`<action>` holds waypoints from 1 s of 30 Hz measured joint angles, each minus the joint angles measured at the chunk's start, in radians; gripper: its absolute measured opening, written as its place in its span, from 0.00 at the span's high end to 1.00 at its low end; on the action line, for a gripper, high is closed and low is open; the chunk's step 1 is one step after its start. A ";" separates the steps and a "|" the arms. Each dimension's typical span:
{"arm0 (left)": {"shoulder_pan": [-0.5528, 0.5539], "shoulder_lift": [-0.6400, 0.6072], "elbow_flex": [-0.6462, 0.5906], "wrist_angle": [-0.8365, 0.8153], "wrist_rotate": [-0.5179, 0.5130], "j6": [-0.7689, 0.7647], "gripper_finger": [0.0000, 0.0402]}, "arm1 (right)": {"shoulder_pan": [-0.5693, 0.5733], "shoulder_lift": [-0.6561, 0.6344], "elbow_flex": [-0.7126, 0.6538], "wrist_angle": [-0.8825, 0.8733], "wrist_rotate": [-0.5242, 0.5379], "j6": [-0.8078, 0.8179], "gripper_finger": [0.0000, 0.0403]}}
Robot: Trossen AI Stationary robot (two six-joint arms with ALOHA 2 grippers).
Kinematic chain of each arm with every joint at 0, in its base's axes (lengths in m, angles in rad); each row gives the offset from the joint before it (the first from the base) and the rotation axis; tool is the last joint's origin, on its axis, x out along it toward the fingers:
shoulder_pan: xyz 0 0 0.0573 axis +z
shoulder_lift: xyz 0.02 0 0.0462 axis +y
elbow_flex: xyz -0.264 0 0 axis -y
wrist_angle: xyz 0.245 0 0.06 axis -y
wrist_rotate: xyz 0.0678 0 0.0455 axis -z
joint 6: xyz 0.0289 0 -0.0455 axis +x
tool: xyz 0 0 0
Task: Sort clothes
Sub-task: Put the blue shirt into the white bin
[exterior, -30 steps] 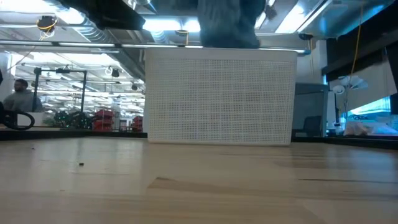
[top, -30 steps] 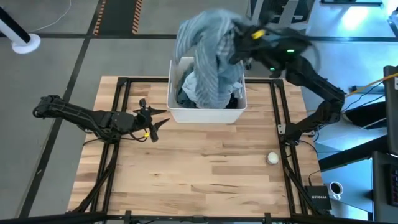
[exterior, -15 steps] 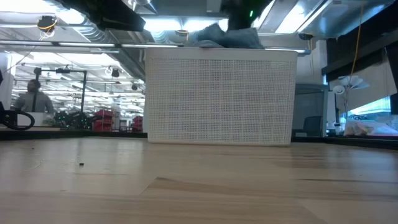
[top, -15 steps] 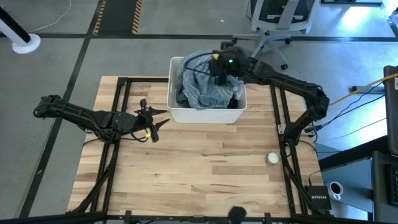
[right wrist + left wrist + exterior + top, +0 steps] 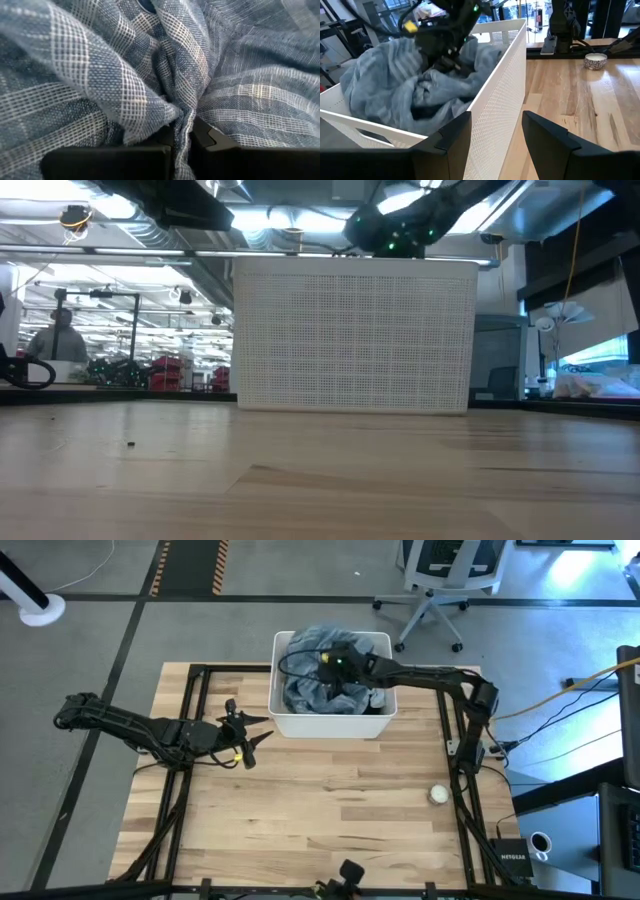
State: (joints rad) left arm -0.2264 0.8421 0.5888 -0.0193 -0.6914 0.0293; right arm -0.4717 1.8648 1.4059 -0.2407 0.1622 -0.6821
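Now we see the right gripper [image 5: 322, 665] down inside the tub [image 5: 330, 723], clenched on the striped shirt [image 5: 305, 690] it held aloft 1 second ago; nothing is sorted yet. The left gripper [image 5: 255, 730] waits open, left of the tub.

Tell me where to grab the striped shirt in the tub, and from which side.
Take the bunched fold on top of the striped shirt, coming straight down: the white tub walls block the sides. The right gripper is already there, fabric pinched between its fingers.
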 joint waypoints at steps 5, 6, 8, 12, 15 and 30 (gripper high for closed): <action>0.000 0.000 0.000 0.000 0.000 -0.001 0.57 | 0.000 0.052 0.001 0.021 -0.051 0.051 0.95; 0.000 0.000 0.000 -0.001 0.000 0.000 0.57 | 0.000 0.057 0.001 0.021 -0.057 0.070 0.95; 0.000 0.000 0.000 -0.001 0.000 0.003 0.57 | 0.000 0.060 0.001 0.020 -0.059 0.127 0.95; 0.000 0.000 0.000 -0.001 0.000 0.003 0.57 | -0.001 0.052 0.022 -0.014 -0.076 0.183 0.87; 0.000 0.000 0.000 -0.002 0.000 -0.001 0.57 | 0.000 0.023 0.060 -0.082 -0.099 0.167 0.75; 0.000 -0.002 0.000 0.002 0.025 0.031 0.57 | 0.001 -0.233 0.152 -0.240 -0.086 0.098 0.39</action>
State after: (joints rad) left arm -0.2264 0.8398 0.5888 -0.0177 -0.6669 0.0600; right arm -0.4707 1.6321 1.5581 -0.4805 0.0764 -0.5840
